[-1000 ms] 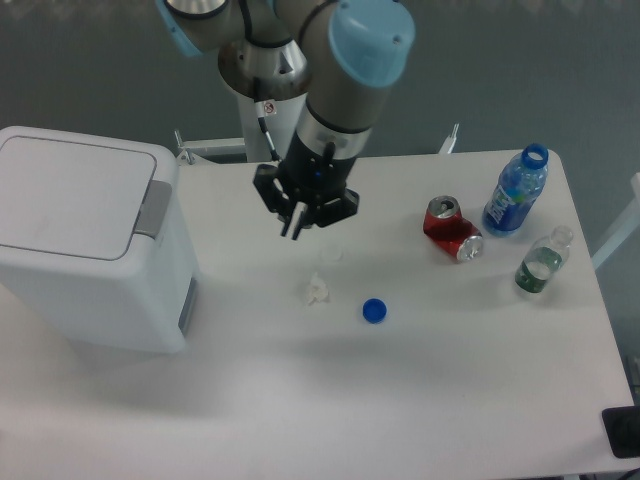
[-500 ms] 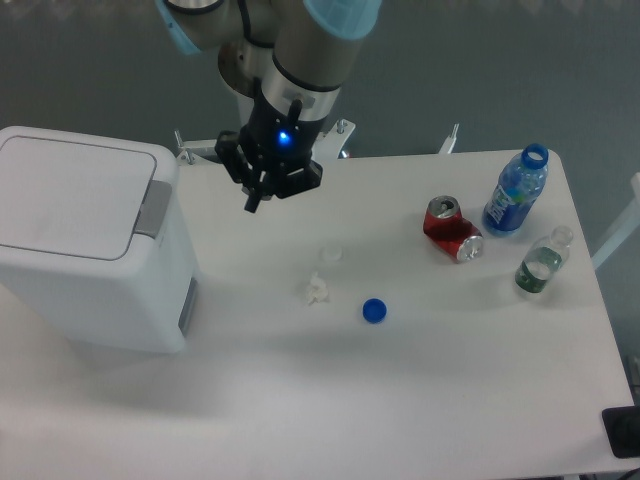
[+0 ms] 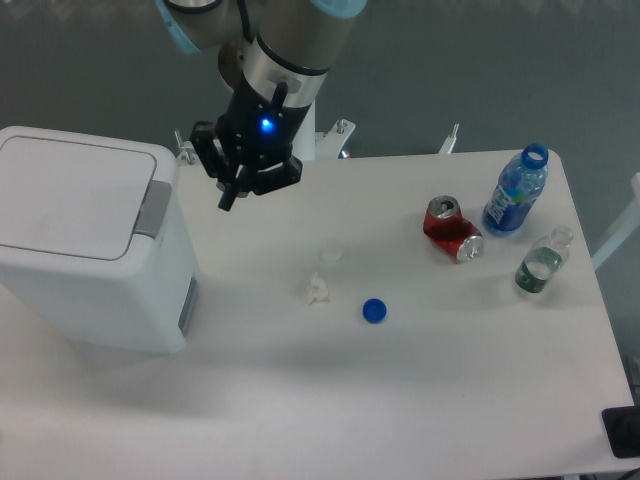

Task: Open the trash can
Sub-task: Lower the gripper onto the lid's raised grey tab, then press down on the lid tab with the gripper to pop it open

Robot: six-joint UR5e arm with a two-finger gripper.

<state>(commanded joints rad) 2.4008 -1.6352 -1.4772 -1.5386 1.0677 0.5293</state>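
The trash can (image 3: pixel 85 245) is a large white boxy bin at the table's left, its flat lid down and a grey push-button strip (image 3: pixel 153 209) along the lid's right edge. My gripper (image 3: pixel 227 200) hangs in the air just right of the bin's top right corner, a little above the strip. Its fingers point down and left, pressed close together with nothing between them. A blue light glows on the gripper body.
A crushed red soda can (image 3: pixel 452 229), an open blue bottle (image 3: pixel 516 192) and a clear bottle (image 3: pixel 540 262) stand at the right. A blue cap (image 3: pixel 374 311), a white cap (image 3: pixel 331 255) and a crumpled white scrap (image 3: pixel 317 290) lie mid-table.
The gripper has travelled left and up from above the table's middle towards the bin's top right corner. Nothing on the table has moved, and the lid stays down.
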